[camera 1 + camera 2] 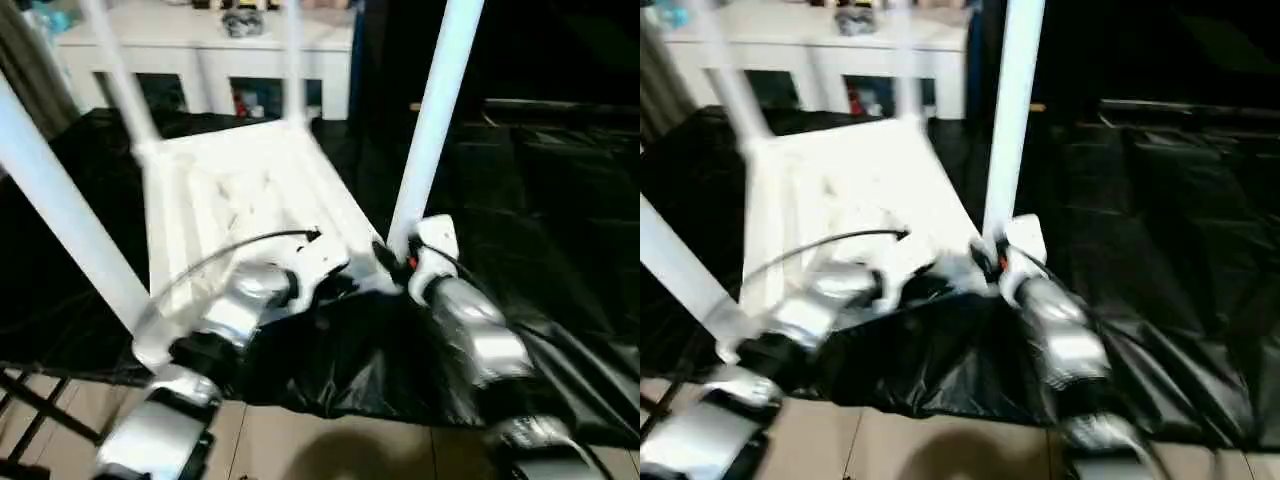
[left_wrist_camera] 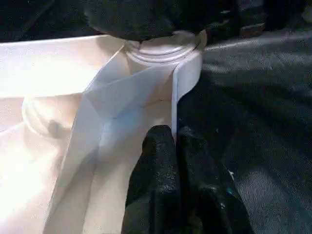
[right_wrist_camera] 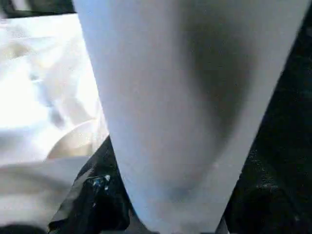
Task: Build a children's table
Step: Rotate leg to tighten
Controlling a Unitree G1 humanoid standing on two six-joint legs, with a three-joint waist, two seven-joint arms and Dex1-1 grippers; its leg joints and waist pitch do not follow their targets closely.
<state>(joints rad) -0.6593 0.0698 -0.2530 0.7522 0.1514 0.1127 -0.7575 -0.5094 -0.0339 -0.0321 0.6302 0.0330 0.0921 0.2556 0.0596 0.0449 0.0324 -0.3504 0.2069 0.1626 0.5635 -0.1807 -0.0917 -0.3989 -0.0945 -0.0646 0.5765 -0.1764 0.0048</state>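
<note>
Black sheet (image 1: 560, 250) over floor, white table (image 1: 250, 190) upside-down on it w/ legs up, our L gripper (image 2: 170, 161) shut at its near rim, forearm angled in, R gripper (image 1: 395, 258) clamped on near-right leg (image 1: 435, 110) base.

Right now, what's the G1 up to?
It's assembling the children's table, which lies upside down on black sheeting with four legs standing up. The right gripper is at the base of the near right leg, the leg between its fingers. The left gripper is shut, pinching the tabletop rim next to that leg's corner socket. A white cabinet stands behind.
</note>
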